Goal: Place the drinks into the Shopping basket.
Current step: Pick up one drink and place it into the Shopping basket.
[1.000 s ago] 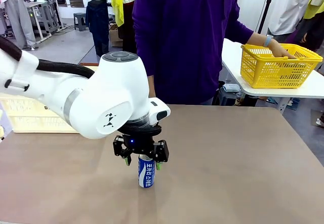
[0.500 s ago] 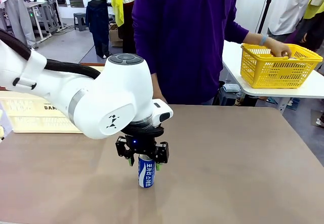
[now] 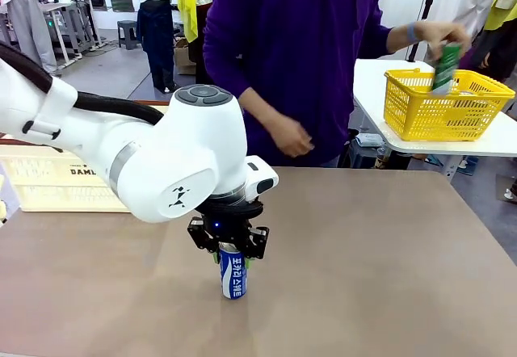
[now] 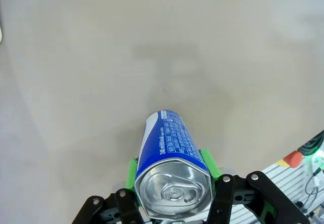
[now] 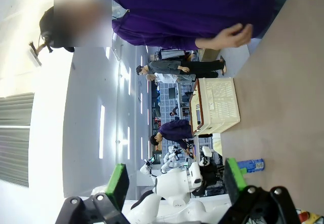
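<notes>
A blue drink can (image 3: pixel 233 275) with white lettering stands upright on the brown table, near the middle. My left gripper (image 3: pixel 231 250) comes down over its silver top and is shut on it. In the left wrist view the green pads (image 4: pixel 132 166) press both sides of the blue can (image 4: pixel 171 148). The cream Shopping basket (image 3: pixel 48 181) sits at the table's far left, partly behind my left arm. A person's hand holds a green can (image 3: pixel 445 67) above the yellow mesh basket. My right gripper (image 5: pixel 175 177) is open in the air with nothing between its fingers, and the Shopping basket (image 5: pixel 217 106) lies far beyond it.
A yellow mesh basket (image 3: pixel 443 105) stands on a white side table at the far right. The person in purple stands at the table's far edge, with one hand (image 3: pixel 291 137) held low over it. Bare tabletop stretches right of the can.
My left gripper's fingers have closed onto the blue can. The person has lifted a green can out of the yellow basket and brought the other hand forward.
</notes>
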Robot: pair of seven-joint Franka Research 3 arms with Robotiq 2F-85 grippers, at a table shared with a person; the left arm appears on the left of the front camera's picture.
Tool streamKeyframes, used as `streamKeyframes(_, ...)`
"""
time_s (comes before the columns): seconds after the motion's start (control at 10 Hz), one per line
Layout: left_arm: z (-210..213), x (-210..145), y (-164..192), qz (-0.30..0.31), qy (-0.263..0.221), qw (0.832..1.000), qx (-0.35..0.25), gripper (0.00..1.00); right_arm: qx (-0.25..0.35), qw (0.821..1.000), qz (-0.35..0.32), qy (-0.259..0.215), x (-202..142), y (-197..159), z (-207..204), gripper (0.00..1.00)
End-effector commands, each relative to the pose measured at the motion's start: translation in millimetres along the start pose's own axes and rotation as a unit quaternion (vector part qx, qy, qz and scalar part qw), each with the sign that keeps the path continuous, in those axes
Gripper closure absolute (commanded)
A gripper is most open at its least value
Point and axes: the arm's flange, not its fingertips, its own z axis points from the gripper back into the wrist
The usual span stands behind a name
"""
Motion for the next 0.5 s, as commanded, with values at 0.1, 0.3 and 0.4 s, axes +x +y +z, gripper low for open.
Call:
streamKeyframes(0.1, 51.1, -9.6, -1.3, -0.002, -0.022, 1.0, 0.015, 1.0, 0.002, 1.0, -0.008, 0.002, -1.2, 5.2, 1.1, 0.0)
streamKeyframes(0.3, 160.9, -36.5, 23.6, -0.05, -0.05, 0.997, 0.016, 1.0, 0.002, 1.0, -0.008, 0.002, -1.2, 5.2, 1.1, 0.0)
streamKeyframes(0.4, 203.6, -52.0, 47.9, -0.058, -0.078, 0.994, 0.039, 1.0, 0.002, 1.0, -0.008, 0.002, -1.2, 5.2, 1.1, 0.0)
